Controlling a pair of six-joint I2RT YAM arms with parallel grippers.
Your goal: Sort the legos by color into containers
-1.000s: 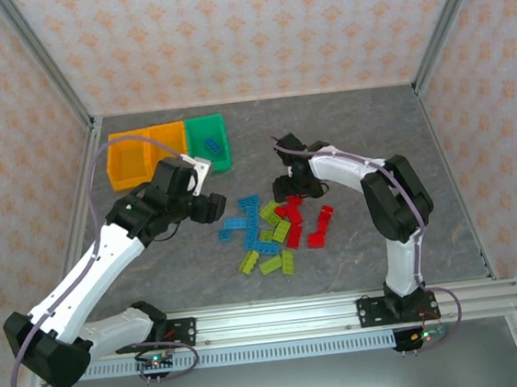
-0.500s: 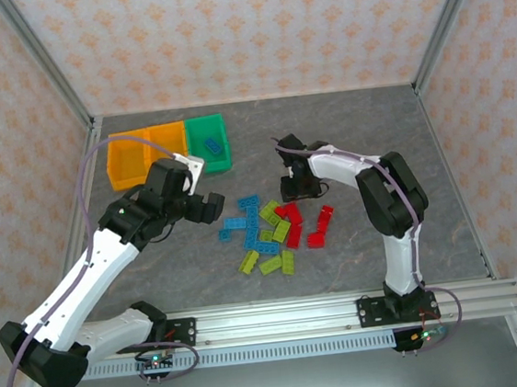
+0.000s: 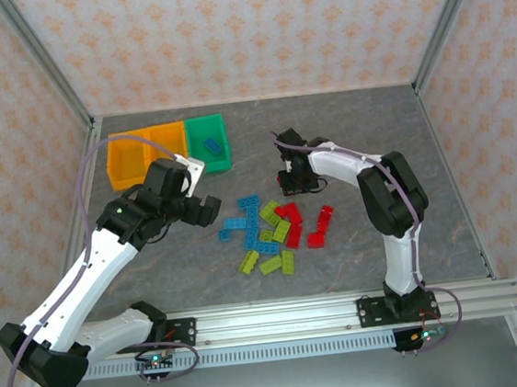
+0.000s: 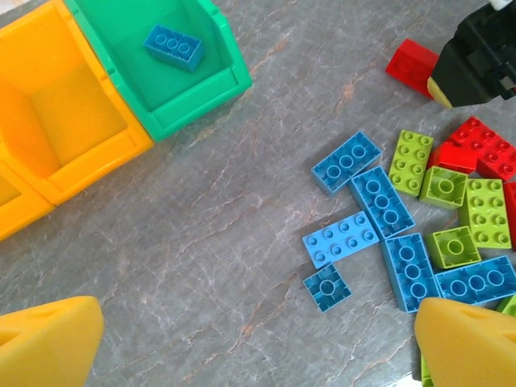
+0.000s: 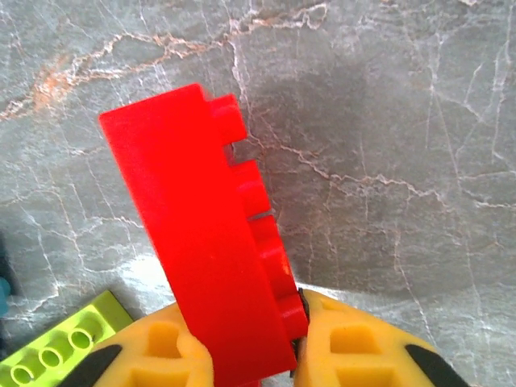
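Three joined containers [image 3: 168, 140] stand in a row at the far left of the bench [image 3: 372, 126]. Two are orange bins [image 4: 64, 121]; the rightmost is a green bin [image 3: 198, 130]. One blue brick [image 4: 173, 46] lies flat, studs down, on the floor of the green bin.

The loose legos [image 3: 267, 234] lie in a cluster near the middle of the bench, between the two arms. Blue pieces sit toward the left, lime green pieces through the middle and near side, and red pieces toward the right. Several pieces touch or overlap their neighbours.

The left claw [image 3: 212, 208] hovers over bare bench between the containers and the cluster. Its jaws are spread fully apart and grip nothing. In the left wrist view its yellow pads [image 4: 48, 343] occupy the two bottom corners, with bench surface and blue pieces between them.

The right claw [image 3: 287, 183] is positioned at the far edge of the cluster. Its jaws are closed on one red brick [image 5: 214, 242]. In the right wrist view the brick stands on edge, clamped at its lower end between the two yellow pads, with its studs facing right and its body leaning slightly left. Whether the free end of the brick touches the bench cannot be determined. One lime green brick [image 5: 56, 347] lies flat on the bench just beside the left pad in that view.
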